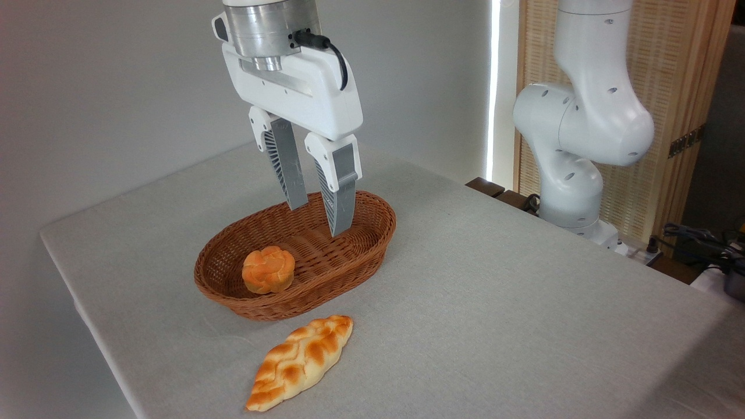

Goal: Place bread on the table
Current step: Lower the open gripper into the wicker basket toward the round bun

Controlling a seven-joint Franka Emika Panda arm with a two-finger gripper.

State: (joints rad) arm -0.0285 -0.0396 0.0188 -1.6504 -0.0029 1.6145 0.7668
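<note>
Orange bread (pixel 268 269) sits in wicker basket (pixel 361 247) at its left end; fingers (pixel 319 216) hang empty, moderately apart, above the right end; risk: descent clips the rim, drags basket across surface (pixel 495 302).

Plain grey wall (pixel 116 87) — slatted wooden screen (pixel 675 70) at right.

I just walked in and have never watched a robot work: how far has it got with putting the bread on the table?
Hardly begun. The round bun lies in the wicker basket, so nothing looks done for it; the braided loaf already lies on the table. The gripper hangs open and empty above the basket's right part, away from the bun. Left: reach the bun, grasp it, lift it out, set it on the cloth.
</note>
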